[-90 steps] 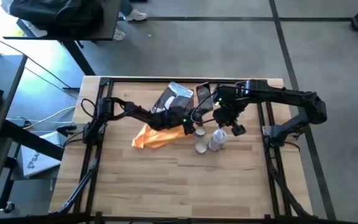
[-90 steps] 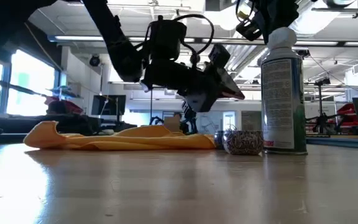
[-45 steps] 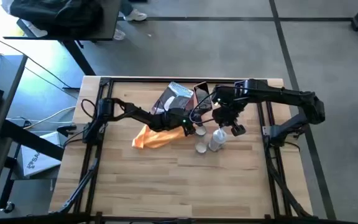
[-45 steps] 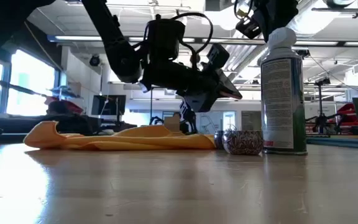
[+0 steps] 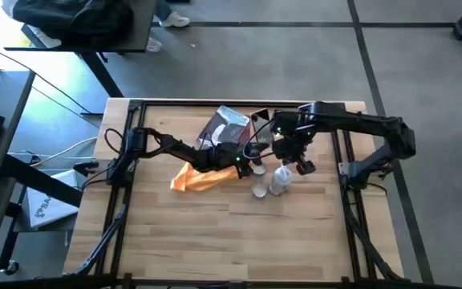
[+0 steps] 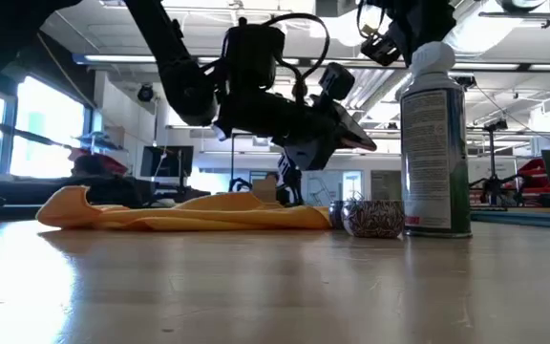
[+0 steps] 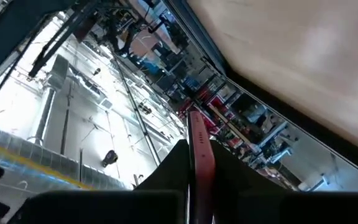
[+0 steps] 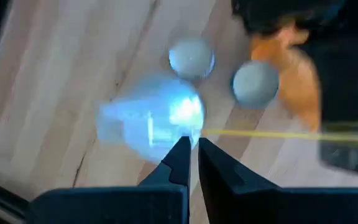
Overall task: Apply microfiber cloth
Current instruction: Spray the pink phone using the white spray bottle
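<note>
Cloth, orange, lies flat on my worktop; my left tool hangs over its edge pinching something thin, my right tool nearly closed above the spray can.

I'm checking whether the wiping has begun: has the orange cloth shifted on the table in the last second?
No. In the low view the microfiber cloth lies at the same spot left of the spray can, with unchanged folds.
</note>
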